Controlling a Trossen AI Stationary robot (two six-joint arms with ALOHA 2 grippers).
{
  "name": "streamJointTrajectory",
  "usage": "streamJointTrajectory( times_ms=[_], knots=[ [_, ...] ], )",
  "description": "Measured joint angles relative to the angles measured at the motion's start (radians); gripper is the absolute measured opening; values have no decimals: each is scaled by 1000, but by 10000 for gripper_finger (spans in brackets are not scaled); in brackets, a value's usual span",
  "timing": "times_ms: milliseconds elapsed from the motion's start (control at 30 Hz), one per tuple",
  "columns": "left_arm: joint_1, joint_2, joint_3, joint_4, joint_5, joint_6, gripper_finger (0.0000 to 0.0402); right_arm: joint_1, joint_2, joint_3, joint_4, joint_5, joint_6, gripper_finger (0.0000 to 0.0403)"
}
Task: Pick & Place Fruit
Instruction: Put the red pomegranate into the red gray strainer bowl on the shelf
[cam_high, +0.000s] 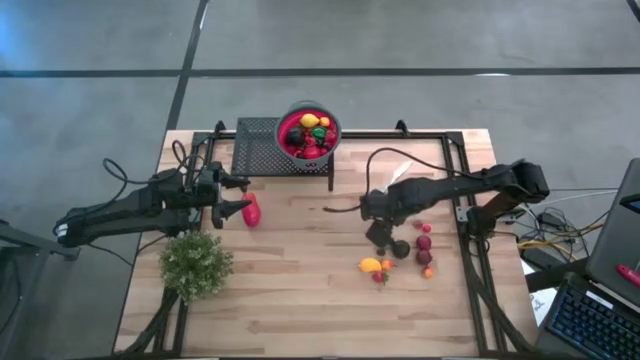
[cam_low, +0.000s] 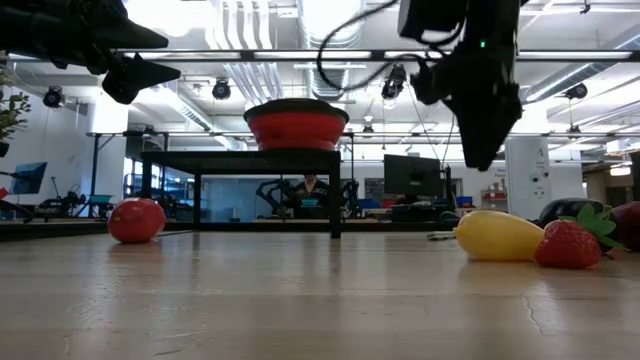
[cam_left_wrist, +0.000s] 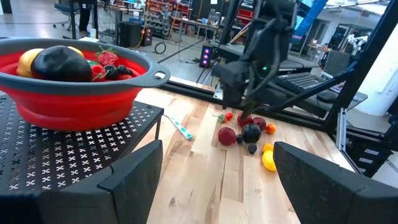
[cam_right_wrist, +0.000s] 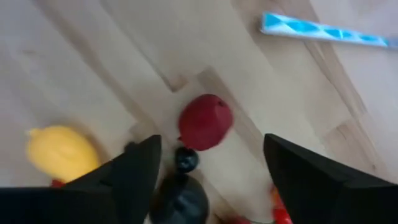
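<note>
Small mixed fruit scattered on table

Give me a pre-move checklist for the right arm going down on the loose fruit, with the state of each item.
1. Right gripper open: ok, fingers spread wide in its wrist view.
2. Target between the fingers: ok, the dark red fruit sits in the gap.
3. Neighbours clear of the closing path: not ok, a small black berry and the yellow fruit lie close by.
4. Gripper above the table: ok, the low view shows it hanging over the wood.
5. Red bowl has room: cannot tell, it already holds a pile.
6. Left gripper out of the way: ok, it is across the table by the large red fruit.
</note>
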Motion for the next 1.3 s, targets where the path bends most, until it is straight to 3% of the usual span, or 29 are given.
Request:
streamJointTrajectory(
  times_ms=[267,433,1300],
  knots=[
    [0,0,0,0,0,0,312,-16,-1,-87,65,-1,66,349],
    [0,0,0,0,0,0,312,-19,-1,-135,156,-44,77,365],
    [0,0,0,0,0,0,312,-21,3,-356,474,-42,95,293]
  ],
)
